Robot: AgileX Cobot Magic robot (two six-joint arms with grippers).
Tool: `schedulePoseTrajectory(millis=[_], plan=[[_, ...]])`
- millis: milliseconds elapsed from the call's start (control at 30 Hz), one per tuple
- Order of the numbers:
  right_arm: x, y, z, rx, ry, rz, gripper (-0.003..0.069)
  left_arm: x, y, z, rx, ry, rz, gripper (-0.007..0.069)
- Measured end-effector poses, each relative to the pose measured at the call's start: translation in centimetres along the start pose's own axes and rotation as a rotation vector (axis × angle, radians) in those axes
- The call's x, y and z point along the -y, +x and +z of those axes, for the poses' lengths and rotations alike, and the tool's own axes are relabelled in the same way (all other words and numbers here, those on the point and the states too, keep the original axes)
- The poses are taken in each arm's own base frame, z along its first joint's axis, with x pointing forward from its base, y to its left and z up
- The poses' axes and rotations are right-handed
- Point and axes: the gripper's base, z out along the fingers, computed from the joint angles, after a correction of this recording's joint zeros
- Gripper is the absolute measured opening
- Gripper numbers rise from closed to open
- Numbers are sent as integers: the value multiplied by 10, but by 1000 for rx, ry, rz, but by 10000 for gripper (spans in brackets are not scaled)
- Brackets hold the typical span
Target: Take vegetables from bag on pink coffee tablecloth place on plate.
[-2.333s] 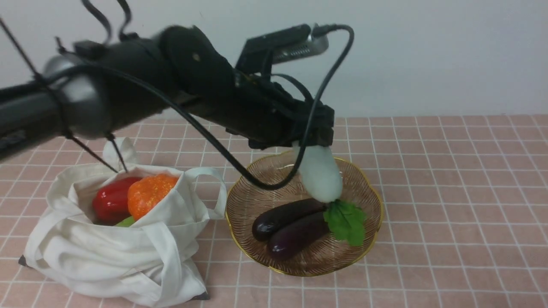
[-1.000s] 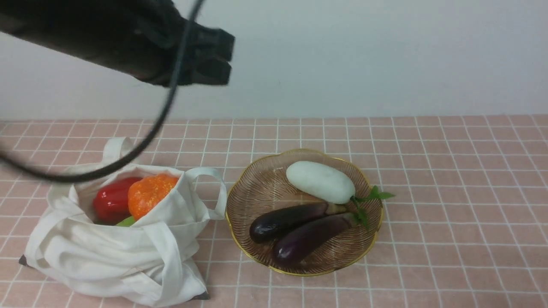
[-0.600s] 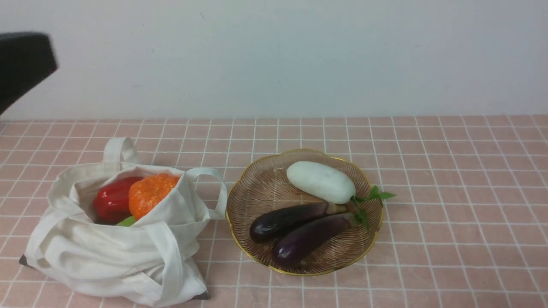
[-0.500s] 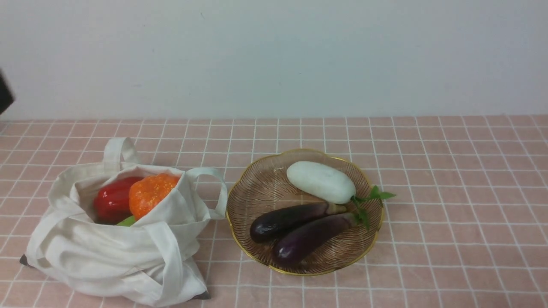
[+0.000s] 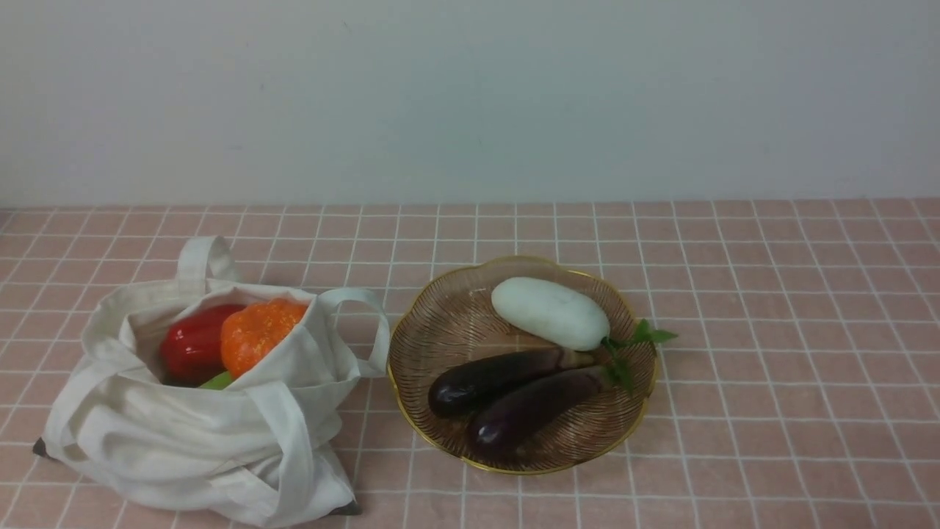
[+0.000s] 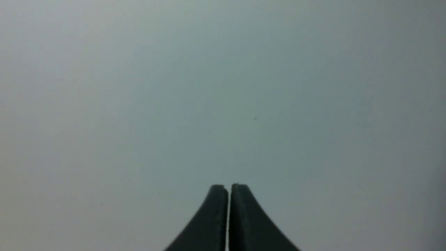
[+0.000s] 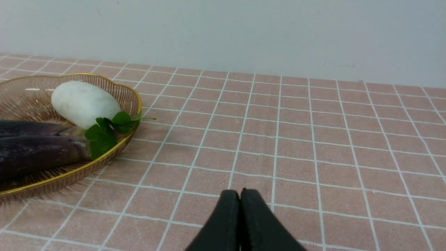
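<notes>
The white radish (image 5: pixel 549 313) with green leaves lies on the amber glass plate (image 5: pixel 440 323), beside two purple eggplants (image 5: pixel 514 393). The radish also shows in the right wrist view (image 7: pixel 83 104), on the plate (image 7: pixel 136 101). The off-white cloth bag (image 5: pixel 183 433) sits left of the plate on the pink grid tablecloth (image 5: pixel 771 330); a red pepper (image 5: pixel 189 345) and an orange vegetable (image 5: pixel 253 332) show inside it. Neither arm shows in the front view. My left gripper (image 6: pixel 228 186) is shut and empty, facing a blank grey wall. My right gripper (image 7: pixel 239 191) is shut and empty, low over the cloth to the right of the plate.
A plain pale wall (image 5: pixel 470 95) runs along the far edge of the table. A sliver of something green (image 5: pixel 217 380) lies under the orange vegetable in the bag.
The left arm let go of the radish onto the plate, rose, drew back to the left and left the front view. The radish now lies flat beside the eggplants.
</notes>
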Motion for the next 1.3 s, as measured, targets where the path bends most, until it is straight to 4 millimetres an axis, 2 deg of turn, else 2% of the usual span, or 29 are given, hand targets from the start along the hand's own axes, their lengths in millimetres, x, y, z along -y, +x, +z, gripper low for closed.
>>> schedulePoseTrajectory(millis=[267, 400, 467, 500, 667, 933, 1300], plan=[[0, 0, 0, 0, 0, 0, -15, -5, 31, 6, -98, -29, 116, -4], [0, 0, 0, 0, 0, 0, -15, -13, 56, 3, -174, -115, 164, -4], [0, 0, 0, 0, 0, 0, -15, -19, 76, -3, -242, -185, 168, -4], [0, 0, 0, 0, 0, 0, -15, -20, 77, -3, -247, -191, 168, -4], [0, 0, 0, 0, 0, 0, -15, -30, 114, -18, -380, -297, 198, -4], [0, 0, 0, 0, 0, 0, -15, -30, 137, -29, -626, -297, 182, -4], [0, 0, 0, 0, 0, 0, -15, -30, 137, -29, -630, -298, 181, -4]])
